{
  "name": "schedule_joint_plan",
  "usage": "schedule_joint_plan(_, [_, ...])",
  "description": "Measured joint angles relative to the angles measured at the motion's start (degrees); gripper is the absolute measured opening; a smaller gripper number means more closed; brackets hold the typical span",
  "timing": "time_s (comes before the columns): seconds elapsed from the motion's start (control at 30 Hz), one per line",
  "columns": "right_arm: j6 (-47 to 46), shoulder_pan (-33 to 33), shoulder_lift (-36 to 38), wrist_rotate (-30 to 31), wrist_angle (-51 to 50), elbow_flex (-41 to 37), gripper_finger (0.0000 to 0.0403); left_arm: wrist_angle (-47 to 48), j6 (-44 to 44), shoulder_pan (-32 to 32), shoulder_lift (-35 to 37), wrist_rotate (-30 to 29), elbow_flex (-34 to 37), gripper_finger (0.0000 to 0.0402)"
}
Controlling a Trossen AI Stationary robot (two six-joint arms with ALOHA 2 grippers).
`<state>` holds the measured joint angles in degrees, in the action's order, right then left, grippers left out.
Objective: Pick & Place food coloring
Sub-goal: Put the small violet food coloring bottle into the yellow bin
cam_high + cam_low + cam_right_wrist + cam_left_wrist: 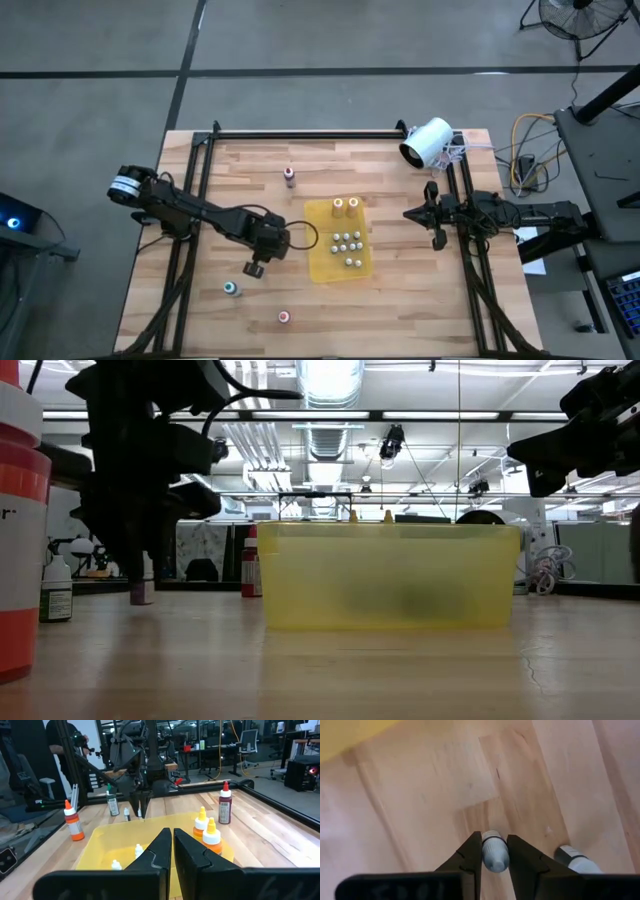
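My left gripper (495,857) points steeply down over the bare wood (258,262), left of the yellow tray (340,262), and is shut on a small whitish food coloring bottle (494,852). A second small bottle (576,861) stands on the wood just beside it. The tray holds two yellow-topped bottles (345,206) and several small white ones (348,242). Loose on the table stand a maroon bottle (289,176), a teal-topped one (231,288) and a pink-topped one (284,316). My right gripper (172,845) is shut with nothing in it, level at the table's right side. My left gripper pinches the small bottle between its two fingers, one on either side of its upper part (495,845). The fingers come from above, pointing steeply down. The bottle is upright between them; its foot is in sight, but whether it stands on the wood cannot be told.
A big white cylinder-shaped device (428,142) lies at the table's far right corner. Black frame rails (300,133) run along the far edge and both sides. Bare wood lies between the tray and the near edge.
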<state>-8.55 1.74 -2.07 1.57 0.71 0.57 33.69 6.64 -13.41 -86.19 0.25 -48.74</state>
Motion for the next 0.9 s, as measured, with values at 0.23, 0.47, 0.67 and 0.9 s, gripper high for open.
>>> schedule_joint_plan(0.23, [0.10,0.00,0.00,0.00,0.01,0.01,0.0013,3.65,2.08,0.23,0.00,-1.64,-4.02,0.0050])
schedule_joint_plan(0.47, [0.12,0.00,0.00,0.01,0.00,-0.01,0.0013,7.47,4.81,1.51,0.00,-2.93,-10.90,0.0050])
schedule_joint_plan(0.67, [0.04,0.00,0.00,0.01,0.00,0.01,0.0013,7.41,5.87,2.63,0.00,-2.93,-17.51,0.0050])
schedule_joint_plan(0.9, [0.00,0.00,0.07,-0.01,-0.02,0.00,0.0013,7.35,7.37,3.62,-4.66,-2.89,-24.70,0.0050])
